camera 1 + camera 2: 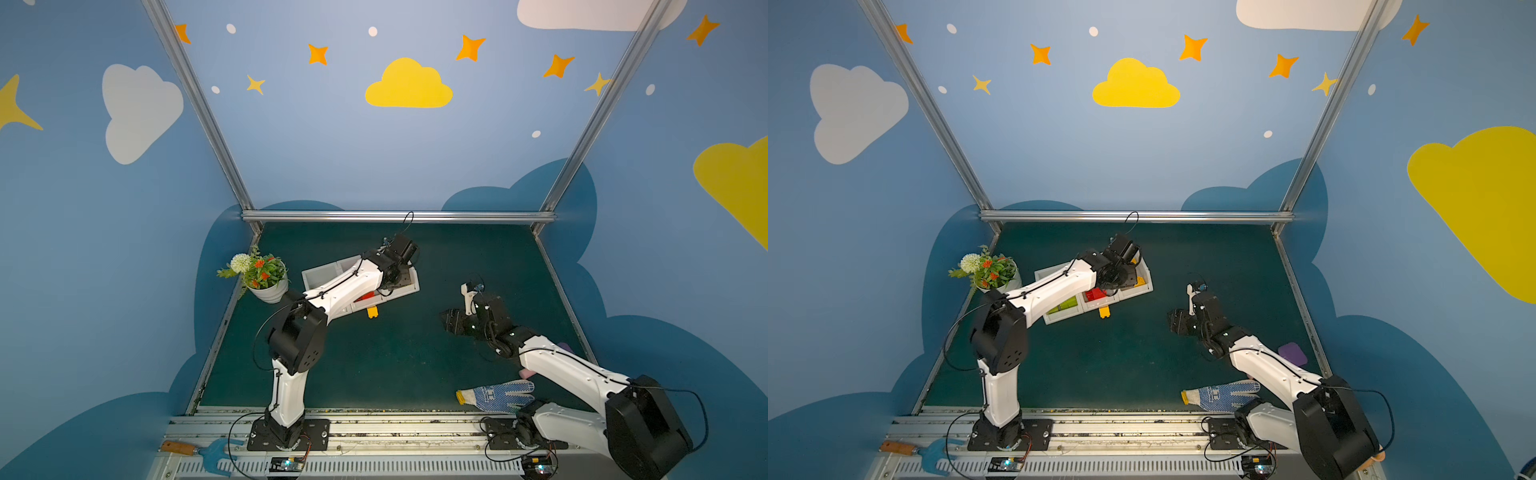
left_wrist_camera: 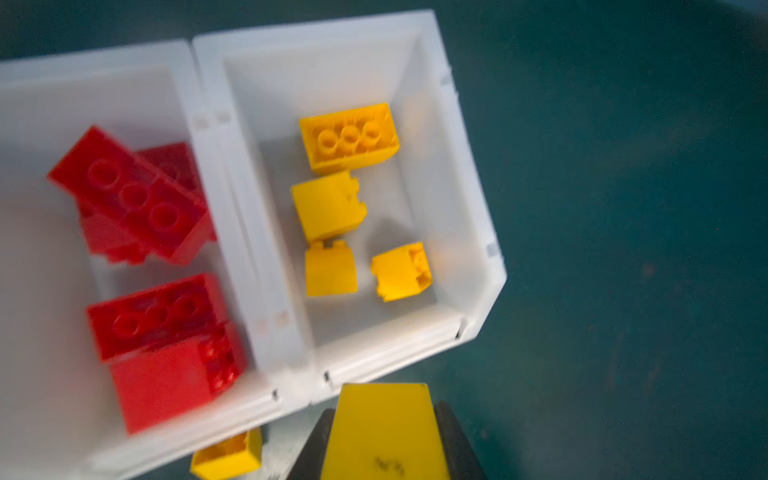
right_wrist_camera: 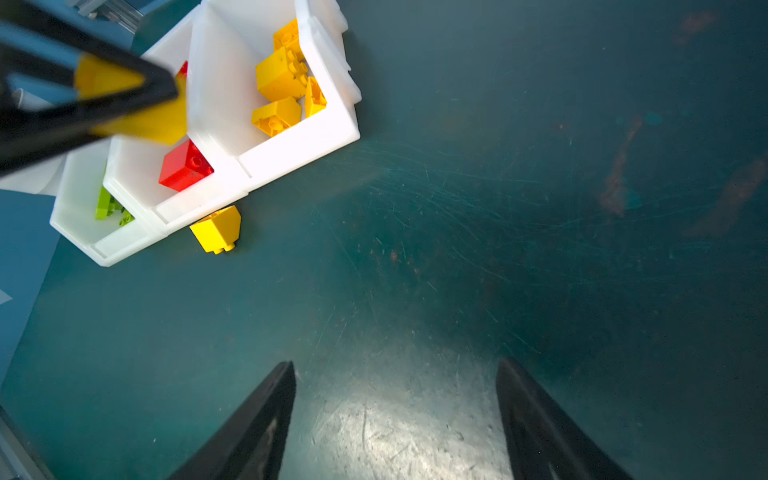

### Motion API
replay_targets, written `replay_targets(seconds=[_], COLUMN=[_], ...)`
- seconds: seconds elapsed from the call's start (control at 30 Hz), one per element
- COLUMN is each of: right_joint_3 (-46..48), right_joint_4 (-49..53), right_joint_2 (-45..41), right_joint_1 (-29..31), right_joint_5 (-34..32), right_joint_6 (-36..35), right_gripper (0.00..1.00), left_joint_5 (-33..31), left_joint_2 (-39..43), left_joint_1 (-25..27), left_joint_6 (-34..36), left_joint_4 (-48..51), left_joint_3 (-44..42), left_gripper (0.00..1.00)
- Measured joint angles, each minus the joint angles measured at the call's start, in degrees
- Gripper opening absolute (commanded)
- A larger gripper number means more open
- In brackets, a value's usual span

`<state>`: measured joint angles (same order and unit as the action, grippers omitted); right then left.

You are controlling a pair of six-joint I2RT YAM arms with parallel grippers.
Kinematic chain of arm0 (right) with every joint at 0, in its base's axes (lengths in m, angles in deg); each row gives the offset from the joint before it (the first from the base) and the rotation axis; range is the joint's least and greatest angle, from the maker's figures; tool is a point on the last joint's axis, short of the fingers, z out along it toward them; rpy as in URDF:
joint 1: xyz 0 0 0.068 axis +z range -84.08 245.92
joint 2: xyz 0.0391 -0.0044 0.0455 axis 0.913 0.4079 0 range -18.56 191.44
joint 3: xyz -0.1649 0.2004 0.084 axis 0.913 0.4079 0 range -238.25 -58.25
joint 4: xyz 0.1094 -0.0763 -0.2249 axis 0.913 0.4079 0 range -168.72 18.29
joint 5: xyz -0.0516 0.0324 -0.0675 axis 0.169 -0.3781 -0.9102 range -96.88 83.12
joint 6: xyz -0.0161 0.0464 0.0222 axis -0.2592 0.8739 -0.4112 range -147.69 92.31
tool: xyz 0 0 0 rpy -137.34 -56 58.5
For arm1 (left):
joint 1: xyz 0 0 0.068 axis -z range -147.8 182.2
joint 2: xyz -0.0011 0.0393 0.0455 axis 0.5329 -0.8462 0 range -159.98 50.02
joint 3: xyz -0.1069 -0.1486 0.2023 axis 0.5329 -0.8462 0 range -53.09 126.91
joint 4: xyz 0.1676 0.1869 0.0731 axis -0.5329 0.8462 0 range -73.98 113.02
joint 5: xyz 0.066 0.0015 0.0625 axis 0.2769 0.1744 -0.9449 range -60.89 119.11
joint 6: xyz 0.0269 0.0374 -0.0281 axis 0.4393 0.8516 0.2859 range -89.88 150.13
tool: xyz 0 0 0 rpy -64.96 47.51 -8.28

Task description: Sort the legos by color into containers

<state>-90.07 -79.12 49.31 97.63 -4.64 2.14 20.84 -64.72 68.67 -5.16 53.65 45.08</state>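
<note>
Three white bins (image 3: pixel 299 145), open-topped and joined in a row, sit slightly askew on the green mat (image 3: pixel 457 249). The end bin holds four yellow bricks (image 2: pixel 328 203), the middle one a jumble of red bricks (image 2: pixel 133 195), the other end lime green bricks (image 3: pixel 109 205) (mostly hidden). A loose yellow brick (image 3: pixel 217 228) lies tipped just beside the middle bin's outer wall. A held yellow brick (image 2: pixel 382 440) hangs pinched in the left gripper (image 2: pixel 384 409) above the row.

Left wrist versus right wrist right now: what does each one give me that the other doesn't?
Only left wrist: the whole pile of red bricks; the right wrist catches little of it. Only right wrist: the green bricks, and the right gripper, jaws open over the mat. Both: the yellow bricks in the end bin, the held yellow brick in the left gripper, and the loose yellow brick on the mat outside.
</note>
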Motion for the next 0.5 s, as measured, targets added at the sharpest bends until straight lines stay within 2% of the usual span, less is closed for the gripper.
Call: replay_targets(seconds=[0.23, 0.37, 0.5], right_joint_3=[0.0, 0.0, 0.0], right_joint_4=[-1.1, -1.3, -2.3], right_joint_2=[0.5, 0.6, 1.9], right_joint_1=[0.0, 0.0, 0.2], right_joint_5=[-0.3, -0.5, -0.5], right_joint_6=[0.0, -0.1, -0.3], right_gripper=[0.75, 0.75, 0.75], left_joint_5=[2.6, 3.0, 3.5], left_joint_2=[-12.2, -17.7, -20.0], left_joint_1=[-3.5, -4.8, -5.5], left_joint_6=[2.3, 3.3, 3.6], left_joint_4=[4.9, 8.6, 10.6], left_joint_3=[16.2, 24.5, 28.0], left_gripper=[0.31, 0.39, 0.54])
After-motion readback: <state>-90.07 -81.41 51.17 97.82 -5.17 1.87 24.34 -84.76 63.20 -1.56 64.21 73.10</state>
